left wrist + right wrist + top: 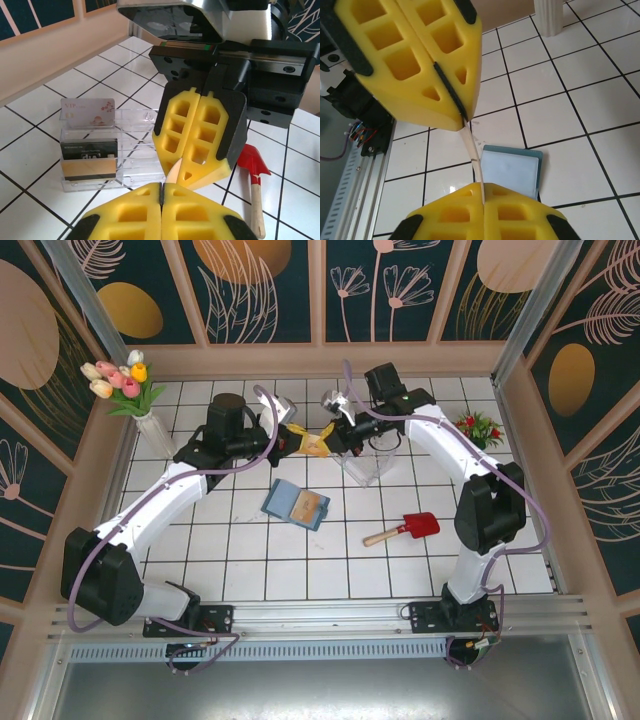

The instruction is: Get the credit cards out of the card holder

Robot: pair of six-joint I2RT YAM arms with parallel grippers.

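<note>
My left claw (161,189) and right claw (484,186) both pinch the tan credit card (472,148); loosen left before pulling apart.

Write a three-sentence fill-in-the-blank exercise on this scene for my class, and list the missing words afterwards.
1. The left end effector and the right end effector are both shut on the same thin tan ____.
2. The ____ card holder lies open on the white tiles.
3. The toy shovel has a ____ blade.
Missing words: card; blue; red.
</note>
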